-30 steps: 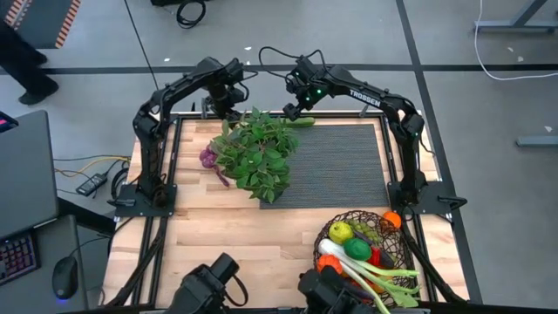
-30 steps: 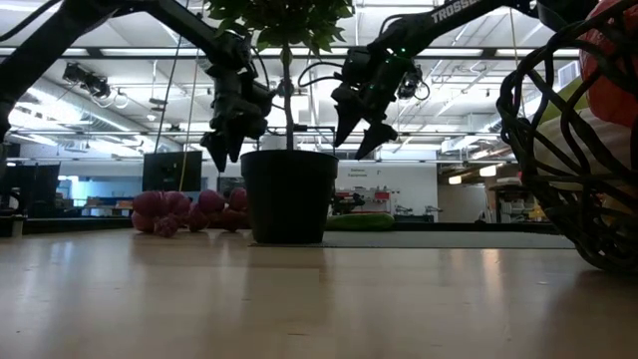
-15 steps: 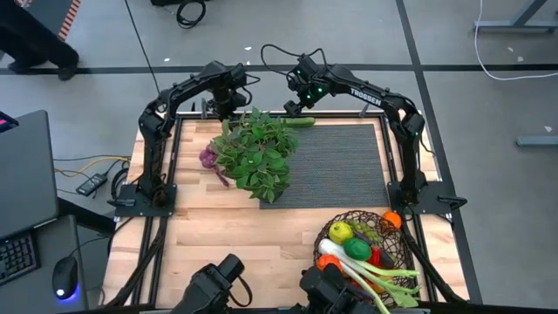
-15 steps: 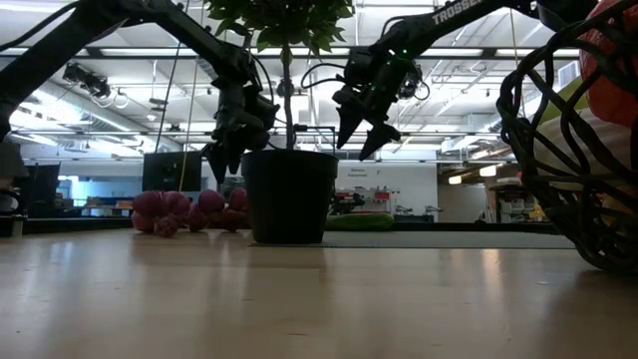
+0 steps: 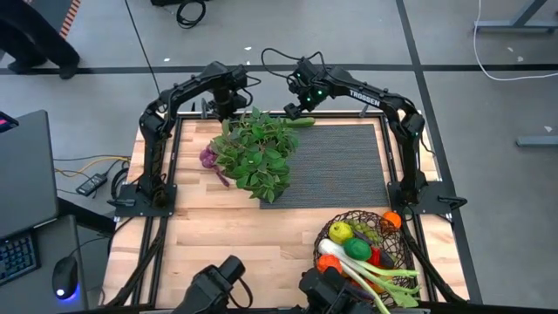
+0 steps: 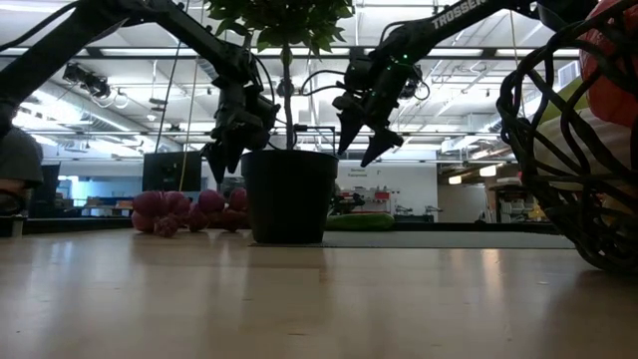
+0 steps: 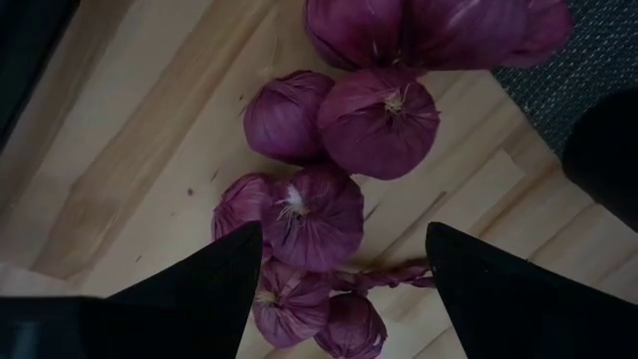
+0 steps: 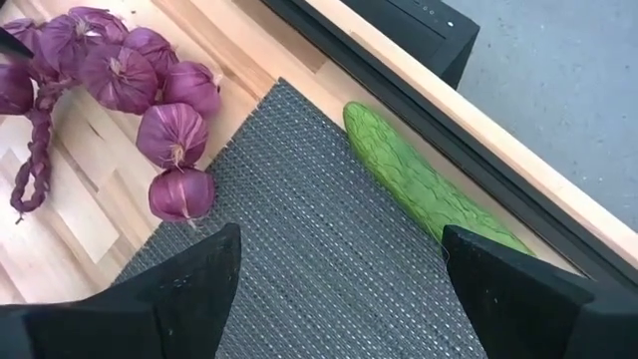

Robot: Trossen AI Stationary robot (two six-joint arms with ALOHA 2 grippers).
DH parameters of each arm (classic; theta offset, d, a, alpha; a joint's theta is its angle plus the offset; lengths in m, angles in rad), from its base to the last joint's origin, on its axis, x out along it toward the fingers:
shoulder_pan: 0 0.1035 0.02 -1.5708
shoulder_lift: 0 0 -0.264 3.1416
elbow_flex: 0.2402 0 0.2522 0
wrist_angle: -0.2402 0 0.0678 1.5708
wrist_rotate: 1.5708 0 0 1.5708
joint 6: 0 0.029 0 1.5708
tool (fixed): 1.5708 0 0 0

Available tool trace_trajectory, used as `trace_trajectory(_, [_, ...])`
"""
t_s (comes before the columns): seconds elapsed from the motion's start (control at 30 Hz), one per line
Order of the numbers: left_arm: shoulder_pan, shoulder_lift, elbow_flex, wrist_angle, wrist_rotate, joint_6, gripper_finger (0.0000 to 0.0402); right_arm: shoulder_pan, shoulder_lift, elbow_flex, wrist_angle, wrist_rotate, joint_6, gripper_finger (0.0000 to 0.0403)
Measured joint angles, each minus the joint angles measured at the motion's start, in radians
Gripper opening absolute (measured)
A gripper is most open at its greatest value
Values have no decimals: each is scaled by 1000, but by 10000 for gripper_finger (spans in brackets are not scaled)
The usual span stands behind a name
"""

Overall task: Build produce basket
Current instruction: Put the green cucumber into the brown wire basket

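Your right gripper [image 8: 334,289] hovers, jaws spread, short of the cucumber [image 8: 429,184] by the desk [image 8: 249,45] rail, so dropping now risks nudging it off.

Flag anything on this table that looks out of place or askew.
Two things stand out. The leek pokes out over the rim of the basket rather than lying inside. And a cucumber and a purple braided bunch lie at the table's far edge by the potted plant, well apart from the basket.
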Motion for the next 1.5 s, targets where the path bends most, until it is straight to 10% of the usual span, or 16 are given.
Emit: trace_trajectory(1.5, [-10,-1,0,6,0,-143,288,3,0,0,-21,17,97,348])
